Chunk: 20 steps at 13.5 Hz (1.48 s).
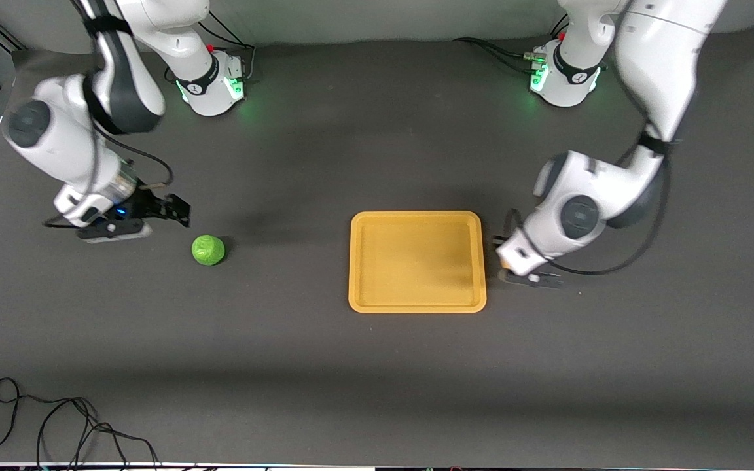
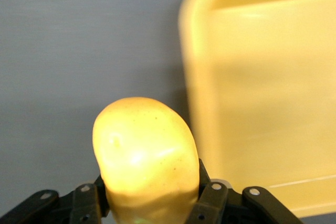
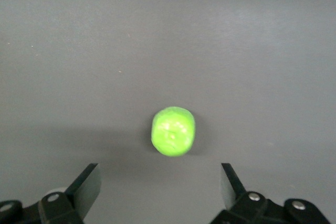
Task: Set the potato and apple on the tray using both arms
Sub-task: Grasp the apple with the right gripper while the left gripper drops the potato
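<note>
The yellow-orange tray lies flat on the dark table. My left gripper is low beside the tray's edge toward the left arm's end. In the left wrist view it is shut on the potato, with the tray right beside it. The hand hides most of the potato in the front view. The green apple sits on the table toward the right arm's end. My right gripper is open and empty beside it. In the right wrist view the apple lies ahead of the open gripper.
A black cable lies coiled at the table's near corner toward the right arm's end. The arm bases stand along the table's far edge.
</note>
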### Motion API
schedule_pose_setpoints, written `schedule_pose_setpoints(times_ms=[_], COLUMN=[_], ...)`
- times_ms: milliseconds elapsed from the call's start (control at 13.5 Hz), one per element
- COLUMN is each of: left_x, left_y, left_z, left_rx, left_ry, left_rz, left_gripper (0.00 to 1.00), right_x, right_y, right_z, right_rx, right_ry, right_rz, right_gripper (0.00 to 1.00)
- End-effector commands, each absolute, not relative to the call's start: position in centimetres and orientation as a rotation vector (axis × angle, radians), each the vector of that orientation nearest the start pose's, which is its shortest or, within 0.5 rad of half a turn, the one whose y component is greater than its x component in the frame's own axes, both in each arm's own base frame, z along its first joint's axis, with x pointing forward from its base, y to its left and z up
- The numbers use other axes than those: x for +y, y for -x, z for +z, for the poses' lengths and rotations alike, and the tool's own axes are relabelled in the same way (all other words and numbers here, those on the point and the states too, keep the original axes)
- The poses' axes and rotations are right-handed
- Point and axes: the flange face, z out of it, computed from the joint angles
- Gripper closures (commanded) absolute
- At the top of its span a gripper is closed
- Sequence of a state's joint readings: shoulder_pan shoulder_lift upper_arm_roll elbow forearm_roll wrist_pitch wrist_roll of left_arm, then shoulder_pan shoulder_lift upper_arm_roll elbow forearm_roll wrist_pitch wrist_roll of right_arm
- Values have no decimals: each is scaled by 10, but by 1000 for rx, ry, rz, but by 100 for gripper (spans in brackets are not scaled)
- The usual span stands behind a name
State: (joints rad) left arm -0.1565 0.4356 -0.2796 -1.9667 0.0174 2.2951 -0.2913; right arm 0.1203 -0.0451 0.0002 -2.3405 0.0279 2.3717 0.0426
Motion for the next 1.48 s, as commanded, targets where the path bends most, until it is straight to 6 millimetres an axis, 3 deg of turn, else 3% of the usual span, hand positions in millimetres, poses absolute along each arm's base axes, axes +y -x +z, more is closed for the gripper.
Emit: schedule_pose_setpoints(times_ms=[0,148,295,369,443,517,591,739,812,886,960,1034,1182,1256,1403], left_x=[-293,-316,-326,-323,-322,-323,-322,-320,-319,-318,-317,-310,-282,-266,-217], left_y=[-545,-540,-538,-539,-540,-541,-542,-548,-551,-553,-554,-557,-561,-564,-576], left_z=[257,233,212,211,212,213,214,221,226,237,252,272,309,332,374], left_rx=[188,169,171,180,204,245,268,259,249,241,231,218,168,139,50], left_ry=[3206,3230,3249,3239,3225,3208,3194,3193,3196,3198,3185,3160,3122,3114,3102], left_rz=[157,100,71,73,63,39,19,9,-2,-11,13,48,77,46,1], left_gripper=[88,88,87,78,55,16,6,0,0,0,0,0,0,0,0], right_x=[70,68,66,64,59,58,53,49,49,50,51,51,54,56,59], right_y=[-496,-495,-491,-490,-490,-490,-489,-488,-487,-487,-487,-488,-498,-507,-528], right_z=[312,270,236,222,211,202,190,178,178,180,182,189,222,244,297], right_rx=[-38,-34,-38,-36,-24,-22,-14,-5,-1,0,-3,-2,-6,-7,-10], right_ry=[3115,3112,3108,3109,3113,3114,3119,3123,3123,3124,3127,3130,3130,3132,3135], right_rz=[-167,-203,-248,-251,-252,-260,-259,-260,-255,-248,-222,-186,-151,-118,-48], right_gripper=[0,0,0,0,0,0,0,0,6,38,49,50,54,54,54])
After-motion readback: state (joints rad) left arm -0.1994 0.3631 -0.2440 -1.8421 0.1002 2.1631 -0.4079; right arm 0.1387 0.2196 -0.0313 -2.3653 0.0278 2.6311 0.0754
